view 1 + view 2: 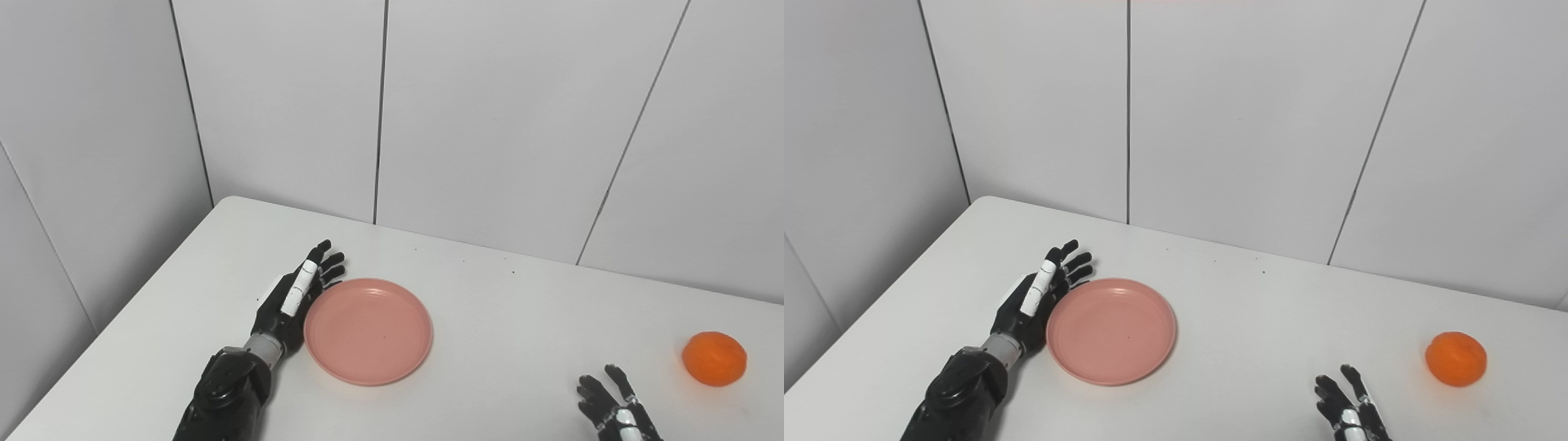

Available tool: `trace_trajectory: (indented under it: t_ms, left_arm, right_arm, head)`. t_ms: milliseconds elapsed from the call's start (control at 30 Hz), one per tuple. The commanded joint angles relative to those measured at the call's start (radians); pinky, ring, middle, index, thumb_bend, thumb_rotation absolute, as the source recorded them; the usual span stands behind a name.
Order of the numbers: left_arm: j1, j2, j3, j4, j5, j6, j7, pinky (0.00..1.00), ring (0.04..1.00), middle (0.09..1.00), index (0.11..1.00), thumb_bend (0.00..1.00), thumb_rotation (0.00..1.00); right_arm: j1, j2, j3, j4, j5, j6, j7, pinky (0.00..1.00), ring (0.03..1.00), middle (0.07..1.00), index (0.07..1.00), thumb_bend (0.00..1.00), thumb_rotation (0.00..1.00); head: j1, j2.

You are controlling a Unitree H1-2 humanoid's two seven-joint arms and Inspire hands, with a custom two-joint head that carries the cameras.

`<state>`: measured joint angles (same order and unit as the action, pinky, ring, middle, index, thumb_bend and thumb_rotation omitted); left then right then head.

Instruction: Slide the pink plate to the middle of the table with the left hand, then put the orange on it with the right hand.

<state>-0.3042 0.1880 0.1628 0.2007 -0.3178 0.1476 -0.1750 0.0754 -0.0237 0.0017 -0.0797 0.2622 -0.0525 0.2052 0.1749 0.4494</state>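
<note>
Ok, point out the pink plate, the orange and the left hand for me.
pink plate (367, 343), left eye view, bare floor of the plate.
orange (714, 358), left eye view, middle of the fruit.
left hand (293, 301), left eye view, back of the hand beside the plate's left rim.

My left hand lies flat against the plate's left rim, fingers straight. My right hand waits open at the bottom edge, with the orange near, apart.

No legible text, labels or numbers anywhere
</note>
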Motion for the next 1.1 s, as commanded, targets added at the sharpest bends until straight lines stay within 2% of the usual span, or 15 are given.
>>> trace_trajectory:
  t_ms: [0, 300, 567, 700, 933, 1000, 1067]
  left_arm:
    - [0.001, -0.011, -0.012, -0.034, 0.013, 0.014, 0.005, 0.90, 0.920, 0.914, 0.942, 0.84, 0.79]
    - [0.028, -0.032, -0.045, -0.075, 0.031, 0.000, 0.001, 0.90, 0.922, 0.902, 0.947, 0.80, 0.81]
    - [0.035, -0.037, -0.090, -0.087, 0.094, -0.017, 0.002, 0.89, 0.918, 0.906, 0.957, 0.76, 0.73]
    - [0.038, -0.035, -0.110, -0.087, 0.100, -0.034, -0.020, 0.92, 0.934, 0.918, 0.962, 0.78, 0.73]
    - [0.049, -0.056, -0.141, -0.111, 0.127, -0.010, -0.003, 0.91, 0.923, 0.909, 0.946, 0.82, 0.76]
    - [0.050, -0.065, -0.148, -0.100, 0.129, -0.020, -0.006, 0.91, 0.923, 0.912, 0.949, 0.82, 0.76]
    - [0.051, -0.077, -0.151, -0.092, 0.133, -0.026, -0.005, 0.91, 0.924, 0.908, 0.949, 0.77, 0.75]
  right_arm:
    - [0.075, 0.031, 0.023, 0.082, 0.012, 0.011, 0.009, 0.91, 0.868, 0.818, 0.924, 0.70, 0.71]
    - [0.077, 0.032, 0.031, 0.071, 0.002, 0.020, 0.002, 0.90, 0.868, 0.822, 0.918, 0.71, 0.71]
    - [0.080, 0.034, 0.034, 0.059, -0.002, 0.035, -0.010, 0.89, 0.856, 0.810, 0.908, 0.72, 0.70]
    - [0.084, 0.035, 0.040, 0.050, -0.008, 0.032, -0.013, 0.89, 0.851, 0.806, 0.900, 0.73, 0.69]
    - [0.087, 0.037, 0.046, 0.044, -0.019, 0.042, -0.027, 0.88, 0.846, 0.799, 0.897, 0.74, 0.69]
    - [0.088, 0.038, 0.048, 0.045, -0.018, 0.038, -0.026, 0.87, 0.842, 0.797, 0.893, 0.73, 0.68]
    - [0.088, 0.036, 0.051, 0.050, -0.016, 0.029, -0.019, 0.87, 0.845, 0.806, 0.896, 0.72, 0.68]
  head:
    - [-0.002, 0.002]
    - [-0.010, 0.008]
    - [-0.022, 0.015]
    - [-0.031, 0.021]
    - [-0.045, 0.026]
    - [-0.051, 0.028]
    - [-0.058, 0.030]
